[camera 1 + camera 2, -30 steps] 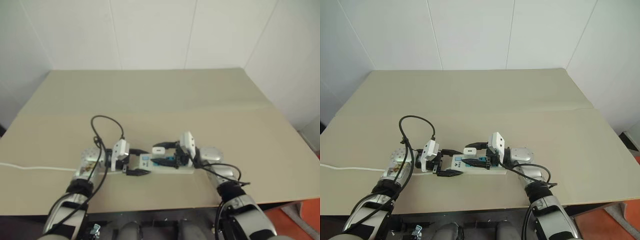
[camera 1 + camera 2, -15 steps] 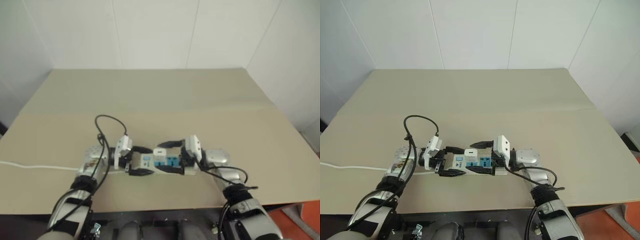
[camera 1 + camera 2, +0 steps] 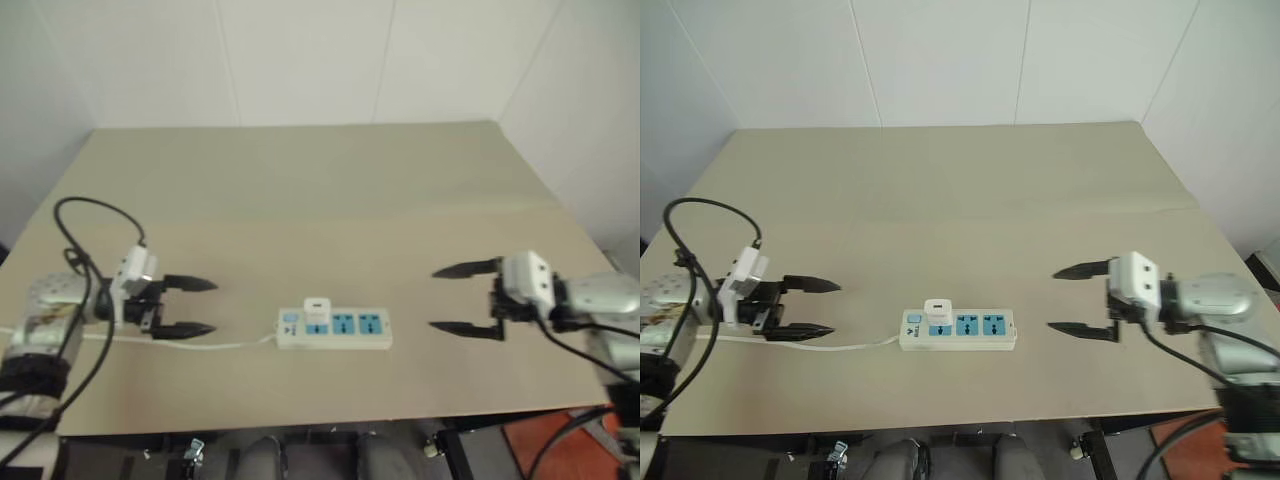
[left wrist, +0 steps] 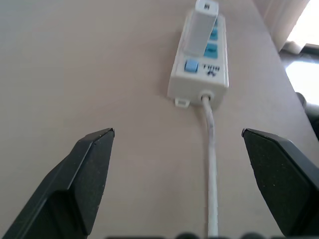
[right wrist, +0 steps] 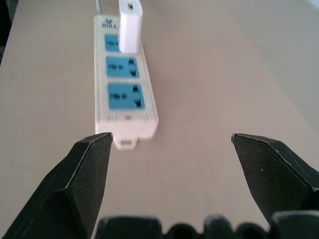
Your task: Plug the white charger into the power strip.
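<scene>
Both grippers off power strip (image 3: 958, 329) since a second ago, swung out wide to either side. Left gripper (image 3: 805, 307) at strip's 9 o'clock, right gripper (image 3: 1077, 300) at 3 o'clock, each well apart from it, fingers spread full, holding nothing.

White charger (image 3: 937, 310) stands upright in socket nearest switch end, left seated. Judgement: plugging done, arms retreating.

Strip sits near table's (image 3: 940, 200) front edge, cord (image 3: 840, 346) trailing toward 9 o'clock under left gripper. Wide bare tabletop toward 12 o'clock.
</scene>
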`<state>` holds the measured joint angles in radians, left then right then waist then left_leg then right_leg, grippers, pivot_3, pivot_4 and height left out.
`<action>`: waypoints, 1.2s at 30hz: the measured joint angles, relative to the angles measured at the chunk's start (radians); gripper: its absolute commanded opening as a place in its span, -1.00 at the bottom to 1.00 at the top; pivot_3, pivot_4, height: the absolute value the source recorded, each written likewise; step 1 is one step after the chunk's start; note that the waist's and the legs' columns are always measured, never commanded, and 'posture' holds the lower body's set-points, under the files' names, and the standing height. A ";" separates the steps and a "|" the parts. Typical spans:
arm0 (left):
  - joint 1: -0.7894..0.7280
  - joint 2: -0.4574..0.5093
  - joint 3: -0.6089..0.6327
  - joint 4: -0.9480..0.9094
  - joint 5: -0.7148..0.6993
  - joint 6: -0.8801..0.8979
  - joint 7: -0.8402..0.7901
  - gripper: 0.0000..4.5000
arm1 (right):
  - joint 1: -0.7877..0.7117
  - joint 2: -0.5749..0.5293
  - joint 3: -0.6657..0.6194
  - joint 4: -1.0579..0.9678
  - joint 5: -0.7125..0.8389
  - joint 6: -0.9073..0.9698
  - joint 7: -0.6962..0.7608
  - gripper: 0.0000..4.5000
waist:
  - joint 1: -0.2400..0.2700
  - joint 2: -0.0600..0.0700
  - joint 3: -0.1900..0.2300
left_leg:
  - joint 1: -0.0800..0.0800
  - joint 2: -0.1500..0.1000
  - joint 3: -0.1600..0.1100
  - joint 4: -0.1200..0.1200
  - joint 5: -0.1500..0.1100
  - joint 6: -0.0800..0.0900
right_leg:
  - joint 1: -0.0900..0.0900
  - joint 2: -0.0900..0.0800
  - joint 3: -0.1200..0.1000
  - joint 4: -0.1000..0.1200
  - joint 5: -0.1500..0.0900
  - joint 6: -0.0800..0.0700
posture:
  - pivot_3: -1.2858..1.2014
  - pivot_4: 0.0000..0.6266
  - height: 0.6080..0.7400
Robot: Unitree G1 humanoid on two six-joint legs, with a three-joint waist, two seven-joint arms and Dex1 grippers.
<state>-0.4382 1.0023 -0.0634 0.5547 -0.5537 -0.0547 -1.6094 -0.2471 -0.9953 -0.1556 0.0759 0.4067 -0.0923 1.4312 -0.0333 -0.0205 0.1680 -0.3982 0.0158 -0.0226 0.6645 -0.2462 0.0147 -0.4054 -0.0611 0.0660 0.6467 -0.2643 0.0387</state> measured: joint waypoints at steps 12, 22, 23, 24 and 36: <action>0.039 0.012 -0.009 -0.020 -0.039 -0.013 -0.001 0.99 | 0.176 -0.065 -0.158 -0.037 0.004 -0.015 0.013 1.00 | 0.016 0.000 0.000 | 0.000 0.000 0.011 0.001 0.000 0.000 | 0.000 0.001 0.001 0.001 0.000 0.000 | 0.03 -0.52 1.00; 0.005 -0.016 -0.010 -0.019 -0.030 -0.011 -0.001 0.99 | 0.262 -0.065 -0.220 -0.109 0.006 0.003 -0.049 1.00 | 0.019 -0.001 0.000 | -0.001 0.001 0.012 0.002 0.000 0.000 | 0.001 0.001 0.001 0.001 0.000 0.000 | 0.03 -0.52 1.00; 0.005 -0.017 -0.010 -0.018 -0.028 -0.011 -0.001 0.99 | 0.269 -0.065 -0.223 -0.110 0.006 0.004 -0.052 1.00 | 0.019 -0.001 0.000 | -0.001 0.001 0.012 0.003 0.000 0.000 | 0.001 0.001 0.001 0.001 0.000 0.000 | 0.03 -0.52 1.00; 0.005 -0.019 -0.010 -0.018 -0.026 -0.011 -0.001 0.99 | 0.278 -0.065 -0.227 -0.111 0.005 0.005 -0.058 1.00 | 0.018 -0.001 0.000 | -0.001 0.001 0.012 0.003 0.000 0.000 | 0.001 0.001 0.001 0.001 0.000 0.000 | 0.03 -0.52 1.00; -0.026 -0.041 -0.010 0.002 0.005 -0.012 -0.001 0.99 | 0.336 -0.049 -0.247 -0.152 0.001 0.006 -0.107 1.00 | 0.019 -0.001 0.000 | -0.001 0.001 0.013 0.004 0.000 0.000 | 0.001 0.001 0.001 0.001 0.000 0.000 | 0.03 -0.52 1.00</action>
<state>-0.4644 0.9611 -0.0734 0.5570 -0.5485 -0.0667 -1.6102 0.0889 -1.0446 -0.4029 -0.0756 0.4076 -0.0864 1.3240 -0.0145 -0.0212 0.1682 -0.3987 0.0164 -0.0099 0.6681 -0.2460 0.0146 -0.4043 -0.0603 0.0674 0.6477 -0.2644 0.0387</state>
